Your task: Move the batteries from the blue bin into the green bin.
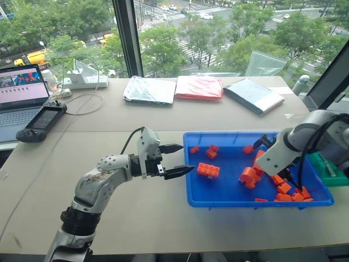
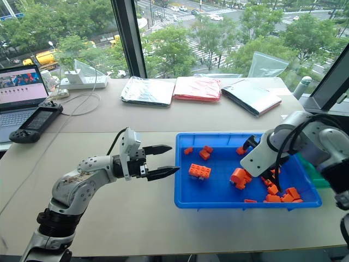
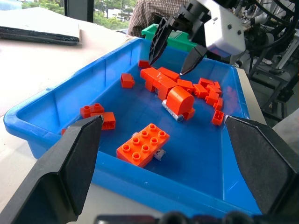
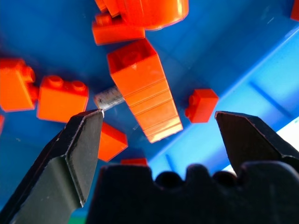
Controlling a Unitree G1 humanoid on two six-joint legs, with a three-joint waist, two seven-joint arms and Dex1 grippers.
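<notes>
The search-and-reach step is judged to be in hand. The right gripper is held wide open and empty above the orange plastic bricks at the right of the shallow bright-blue plastic tray. A slim silver-grey battery is seen half-buried under an orange sloped brick; others lie by the rounded brick and the flat studded brick. A descent astride the battery is called for next, then carriage to the green plastic bin just right of the tray. The left gripper is held open and empty at the tray's left wall.

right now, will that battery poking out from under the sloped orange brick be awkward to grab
Probably. The battery is a smooth metal cylinder, so it may roll or slip between the fingers. The sloped brick covers most of it, so it will likely shift when the battery is pulled. It looks rigid, not fragile.
</notes>
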